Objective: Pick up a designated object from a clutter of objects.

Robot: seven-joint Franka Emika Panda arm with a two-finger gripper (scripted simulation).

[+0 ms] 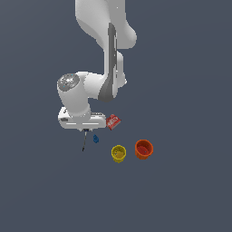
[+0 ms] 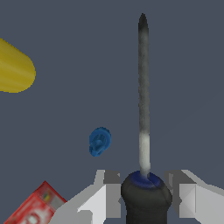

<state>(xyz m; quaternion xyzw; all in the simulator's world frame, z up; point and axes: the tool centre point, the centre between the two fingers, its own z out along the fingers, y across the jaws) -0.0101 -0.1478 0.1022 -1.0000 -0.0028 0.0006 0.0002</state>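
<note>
The screwdriver (image 2: 143, 87) has a black-and-blue handle and a thin dark shaft. My gripper (image 2: 145, 192) has a finger (image 2: 111, 192) on each side of the handle, and both fingers touch it. The shaft points straight away from the wrist. In the exterior view the shaft (image 1: 84, 142) sticks out below the gripper (image 1: 85, 130), and the hand hides the handle. I cannot tell whether the screwdriver is off the ground. The tiny blue piece (image 2: 99, 141) lies just beside the shaft, apart from it, and shows in the exterior view (image 1: 95, 138) too.
A flat red box (image 1: 113, 121) lies beside the hand on the exterior view's right, and it also shows in the wrist view (image 2: 37, 208). A yellow cup (image 1: 118, 153) and an orange cup (image 1: 143, 149) stand further right. The yellow cup (image 2: 15, 68) shows at the wrist view's edge.
</note>
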